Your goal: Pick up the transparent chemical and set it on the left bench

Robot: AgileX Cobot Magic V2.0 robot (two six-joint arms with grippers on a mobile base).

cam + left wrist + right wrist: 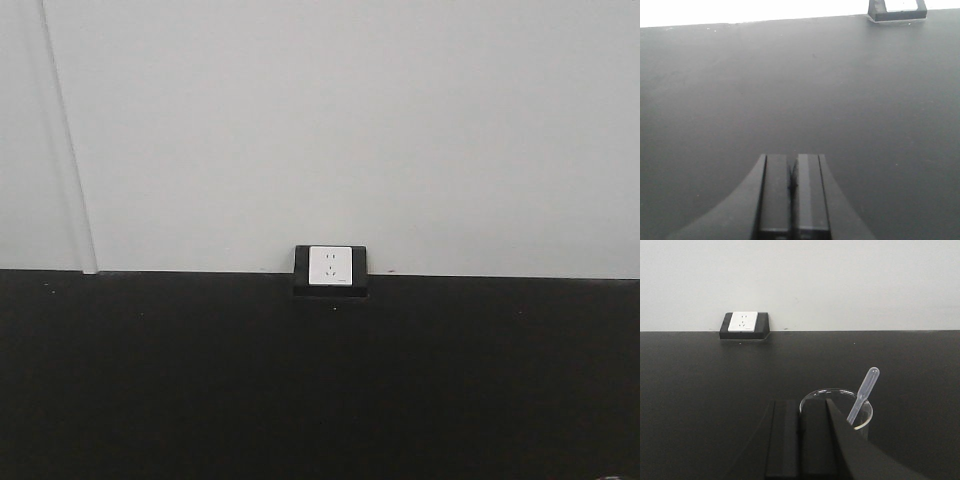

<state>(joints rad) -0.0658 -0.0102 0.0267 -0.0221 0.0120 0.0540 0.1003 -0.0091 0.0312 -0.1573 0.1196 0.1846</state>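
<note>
The transparent chemical [864, 416] is a small clear beaker with a whitish dropper [865, 390] leaning out to the right. It shows only in the right wrist view, low at centre-right over the black bench top [705, 390]. My right gripper [800, 407] is shut on the beaker's near left wall, with one finger inside the rim and one outside. I cannot tell whether the beaker rests on the top or hangs above it. My left gripper [792, 161] is shut and empty, low over the black top [790, 80].
A white wall socket in a black frame [330, 266] sits where the black top meets the white wall; it also shows in the left wrist view [897, 10] and the right wrist view [743, 322]. The bench's cabinet doors and plant are out of view.
</note>
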